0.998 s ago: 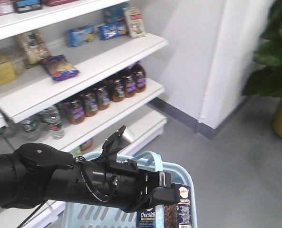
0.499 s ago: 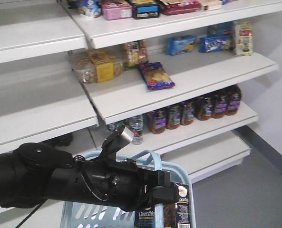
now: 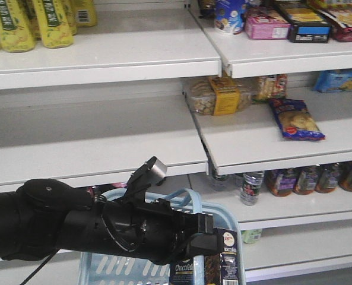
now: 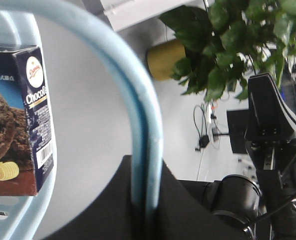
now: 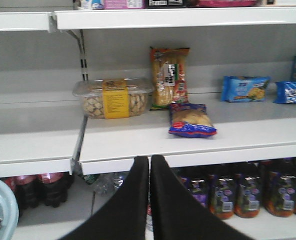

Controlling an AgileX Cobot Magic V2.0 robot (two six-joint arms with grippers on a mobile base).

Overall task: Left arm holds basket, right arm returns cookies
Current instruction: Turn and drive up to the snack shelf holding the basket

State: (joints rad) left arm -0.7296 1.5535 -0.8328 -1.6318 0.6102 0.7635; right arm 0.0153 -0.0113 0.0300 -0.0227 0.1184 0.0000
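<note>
Left gripper (image 4: 145,202) is clamping the handle (image 4: 138,115) of the basket (image 3: 226,215), the cookie box (image 3: 217,261) is standing inside, and the right gripper (image 5: 149,159) is hanging empty before the shelves (image 3: 104,59).

The left arm (image 3: 63,228) is stretching across the front view and hiding most of the basket's near side, while the picture's edge is cutting off the basket's bottom and the box's lower part. The box is standing upright by the basket's right wall. In the left wrist view the handle is disappearing between dark fingers that are closing on it from both sides, their tips hidden. The right gripper's two black fingers are lying almost together with nothing between them, facing a clear tub (image 5: 115,97) and a blue snack bag (image 5: 192,120).
</note>
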